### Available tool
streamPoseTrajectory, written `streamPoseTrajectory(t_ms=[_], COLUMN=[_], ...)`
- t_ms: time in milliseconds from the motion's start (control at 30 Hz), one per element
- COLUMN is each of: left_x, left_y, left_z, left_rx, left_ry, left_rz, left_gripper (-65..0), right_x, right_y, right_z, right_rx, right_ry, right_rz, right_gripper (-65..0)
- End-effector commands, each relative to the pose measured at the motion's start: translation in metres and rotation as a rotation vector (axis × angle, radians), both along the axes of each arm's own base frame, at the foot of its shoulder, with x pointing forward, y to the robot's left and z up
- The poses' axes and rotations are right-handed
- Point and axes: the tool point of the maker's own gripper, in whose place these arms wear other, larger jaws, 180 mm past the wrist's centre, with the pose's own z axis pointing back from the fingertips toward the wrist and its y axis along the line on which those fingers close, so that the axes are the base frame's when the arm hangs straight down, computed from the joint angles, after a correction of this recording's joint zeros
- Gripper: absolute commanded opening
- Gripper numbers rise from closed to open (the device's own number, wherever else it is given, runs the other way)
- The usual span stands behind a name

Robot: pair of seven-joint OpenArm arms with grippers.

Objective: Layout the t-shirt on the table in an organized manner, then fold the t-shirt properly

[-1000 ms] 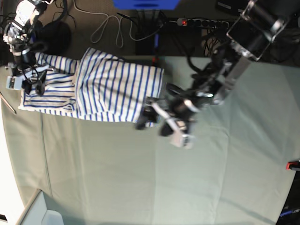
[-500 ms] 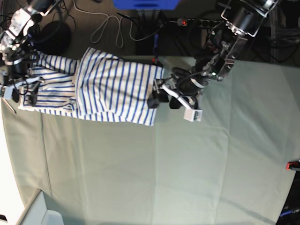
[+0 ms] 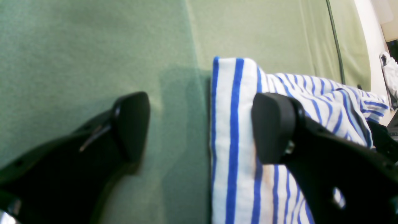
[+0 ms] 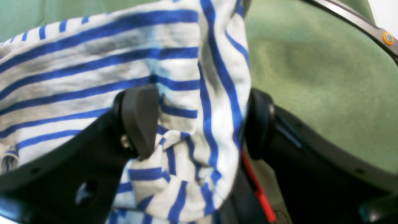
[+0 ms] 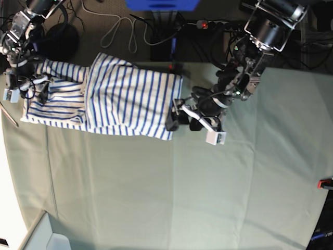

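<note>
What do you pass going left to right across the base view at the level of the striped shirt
right gripper at the shirt's left end → t-shirt lying on the table → left gripper at the shirt's right edge, jaws open → bare table → red clamp at the right edge.

left tool (image 3: 200, 127) spread wide over the edge of the t-shirt (image 3: 236, 140)

one dark fingertip (image 3: 132, 124) sits over the bare green tabletop (image 3: 77, 56) just off the t-shirt's folded edge, apart from the cloth; the other fingertip (image 3: 270, 127) lies over the striped fabric, just inside that same edge, though whether it touches cannot be told. nothing is caught between them. the t-shirt's edge runs straight up and down between the two fingertips, white with blue stripes, and beyond the far fingertip the cloth rumples into soft folds. a faint crease crosses the tabletop above the t-shirt's top corner.
</note>
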Motion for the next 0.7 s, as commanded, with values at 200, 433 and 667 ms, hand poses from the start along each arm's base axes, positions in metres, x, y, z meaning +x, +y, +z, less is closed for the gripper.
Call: streamPoseTrajectory(t_ms=[200, 433, 667], left_x=[0.007, 0.006, 0.013], left_y=[0.005, 0.007, 0.013], left_z=[0.003, 0.002, 0.008], left_rx=[0.016, 0.020, 0.008], left_ry=[-0.005, -0.002, -0.015], left_rz=[0.011, 0.012, 0.040], left_gripper=[-14.7, -14.7, -14.7], right_x=[0.026, 0.028, 0.042], right_y=[0.023, 0.028, 0.021], right_z=[-0.007, -0.012, 0.017], right_rx=[0.028, 0.042, -0.022], right_ry=[0.003, 0.012, -0.055], right_rz=[0.105, 0.115, 0.129], right_gripper=[-28.9, -62.9, -65.0])
